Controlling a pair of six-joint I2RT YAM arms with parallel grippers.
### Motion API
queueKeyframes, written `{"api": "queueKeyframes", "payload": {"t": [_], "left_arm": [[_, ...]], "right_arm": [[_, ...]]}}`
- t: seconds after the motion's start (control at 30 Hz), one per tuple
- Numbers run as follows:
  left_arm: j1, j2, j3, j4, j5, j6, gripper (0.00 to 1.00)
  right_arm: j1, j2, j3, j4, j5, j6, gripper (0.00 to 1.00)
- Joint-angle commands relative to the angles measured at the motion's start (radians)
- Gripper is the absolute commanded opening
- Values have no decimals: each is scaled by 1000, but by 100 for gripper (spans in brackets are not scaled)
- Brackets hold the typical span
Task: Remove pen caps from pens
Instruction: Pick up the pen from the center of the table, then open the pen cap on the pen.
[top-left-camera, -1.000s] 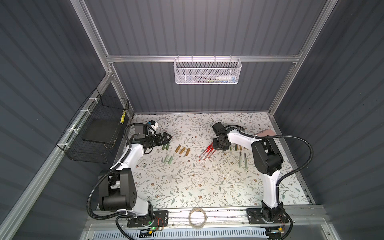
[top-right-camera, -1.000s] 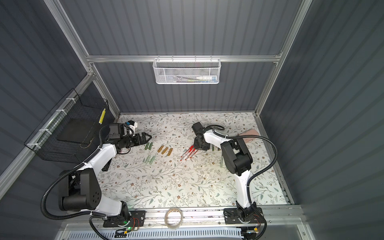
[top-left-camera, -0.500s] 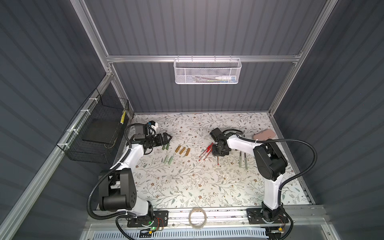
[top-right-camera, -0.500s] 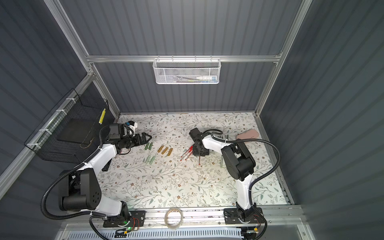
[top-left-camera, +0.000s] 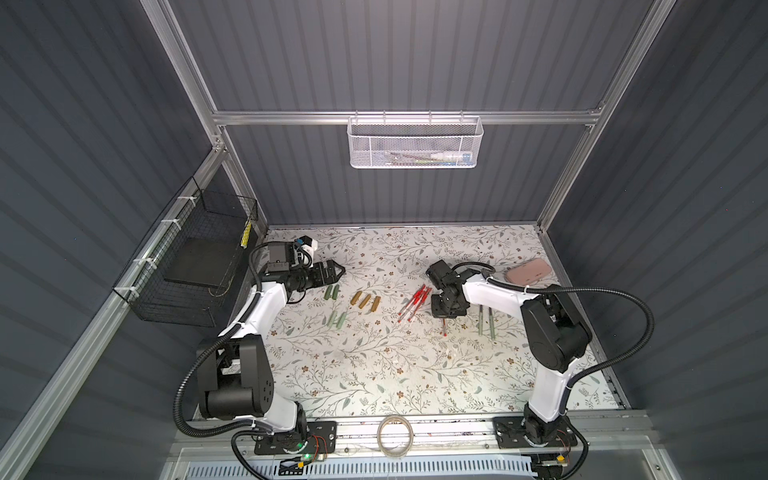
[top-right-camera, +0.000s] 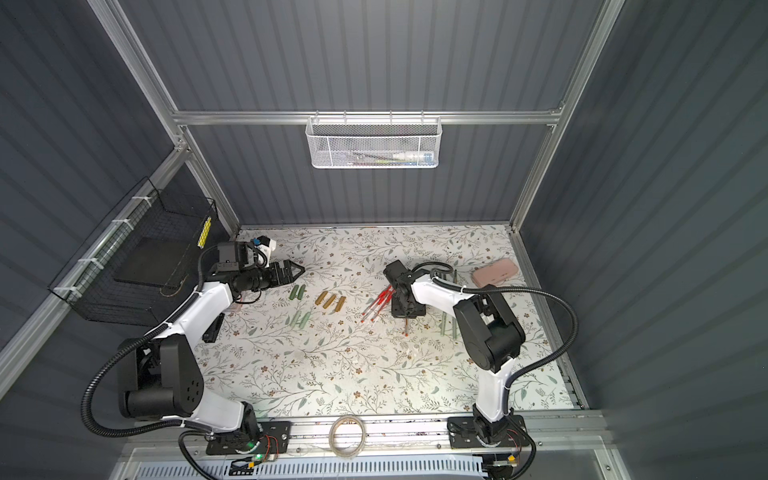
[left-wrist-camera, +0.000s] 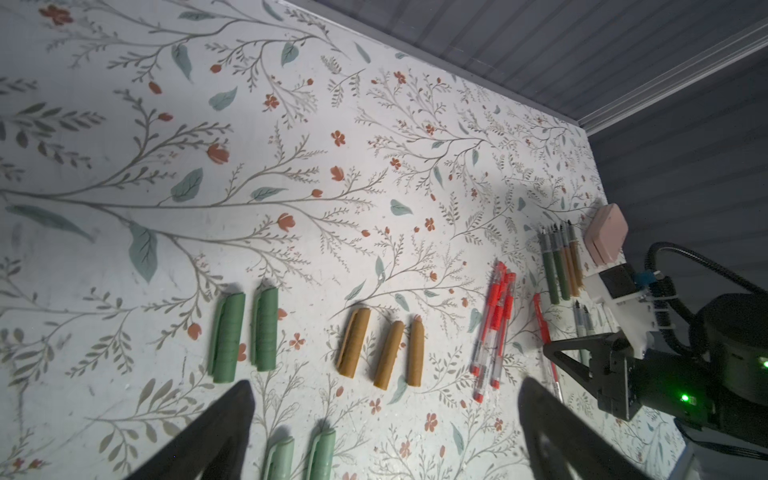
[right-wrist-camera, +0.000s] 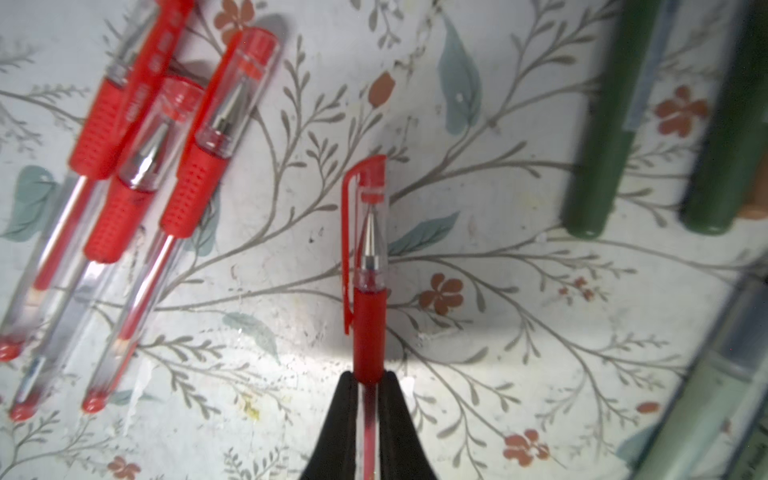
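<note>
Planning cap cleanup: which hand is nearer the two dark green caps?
Left. The left hand, open, hangs right beside the dark green caps. The right hand is across the golden-brown caps and loose red pens, shut on a capped red pen.

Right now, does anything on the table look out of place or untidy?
Nothing looks spilled or broken. Only the three capped red pens lie bunched and overlapping, unlike the dark green caps and golden-brown caps, which lie in neat rows. The right tool grips a fourth red pen, cap on.
</note>
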Motion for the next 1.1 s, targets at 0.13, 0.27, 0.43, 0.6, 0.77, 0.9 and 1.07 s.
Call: {"api": "queueKeyframes", "payload": {"t": [0.13,0.27,0.43,0.6,0.77,0.9,1.07], "left_arm": [[-145,75,171,34,179,16,98],[-243,112,142,136,242,-55,96],[-303,156,96,251,329,-127,89],[-357,182,96,243,337,-115,88],[-368,193,24,395,328,-278,81],[-383,198,25,401,305,-329,76],[-395,200,-7,450,299,-376,73]], "right_arm": [[1,-189,-69,75,-12,-27,0],[4,-287,-142,206,-88,-33,0],[19,-369,-207,356,-201,-38,0],[51,-403,-233,461,-246,-23,0],[92,-384,-230,527,-253,4,0],[134,-339,-177,508,-241,-2,0],[152,-293,-131,501,-236,16,0]]}}
